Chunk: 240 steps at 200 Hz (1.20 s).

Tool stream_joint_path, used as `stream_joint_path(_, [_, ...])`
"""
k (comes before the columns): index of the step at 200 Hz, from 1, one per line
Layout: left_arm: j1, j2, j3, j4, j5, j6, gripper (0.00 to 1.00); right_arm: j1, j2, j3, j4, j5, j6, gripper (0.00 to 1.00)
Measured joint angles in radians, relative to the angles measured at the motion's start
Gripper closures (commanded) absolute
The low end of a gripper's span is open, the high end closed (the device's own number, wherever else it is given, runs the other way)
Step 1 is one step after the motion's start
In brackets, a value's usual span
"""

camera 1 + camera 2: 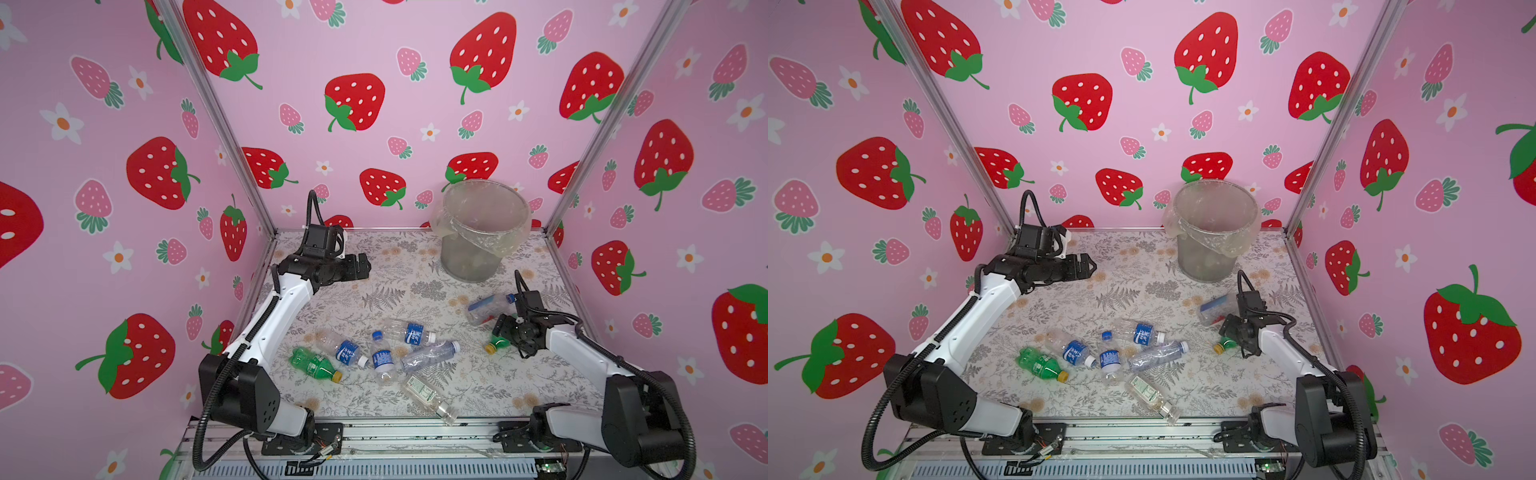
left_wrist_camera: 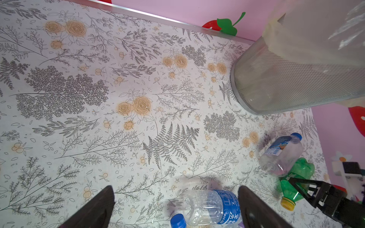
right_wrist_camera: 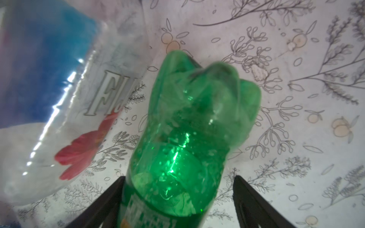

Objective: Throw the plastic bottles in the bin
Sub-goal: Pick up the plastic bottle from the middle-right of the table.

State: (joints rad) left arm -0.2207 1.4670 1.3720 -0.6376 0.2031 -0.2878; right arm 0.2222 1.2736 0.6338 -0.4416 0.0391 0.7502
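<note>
Tabletop (image 3: 296,35): only wrist view shows right hand (image 3: 178,177) straddling green bottle (image 3: 187,118), grip unclear; left hand (image 2: 175,187) apart.

Walls (image 1: 395,25): pink, red strawberries | counter (image 1: 386,270): white, grey fern print, orange roses | bin (image 1: 469,262): grey mesh | bottles (image 1: 382,359): clear, blue labels | green bottle (image 1: 313,365): yellow cap
</note>
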Motion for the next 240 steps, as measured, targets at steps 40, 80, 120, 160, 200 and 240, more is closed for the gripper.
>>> stream_joint_path(40, [0.000,0.000,0.002,-0.003,0.000,0.000,0.01,-0.005,0.001,-0.005,0.013,0.002,-0.002,0.19])
stream_joint_path(80, [0.000,0.000,0.002,-0.004,0.000,0.000,0.01,-0.017,0.002,-0.025,0.026,0.000,-0.017,0.31])
stream_joint_path(120, [0.000,0.000,0.002,-0.011,0.000,0.000,0.01,-0.021,-0.004,-0.029,0.036,-0.008,-0.035,0.45])
stream_joint_path(160, [-0.004,0.000,0.002,-0.011,0.000,0.000,0.01,-0.021,-0.053,-0.029,0.022,-0.010,-0.045,0.45])
stream_joint_path(200, [-0.006,0.000,0.002,-0.012,0.002,0.000,0.01,-0.021,-0.093,-0.025,-0.015,-0.010,-0.064,0.45])
stream_joint_path(240, [-0.007,0.000,0.002,-0.014,0.010,0.000,0.01,-0.021,-0.165,0.016,-0.073,-0.004,-0.090,0.47])
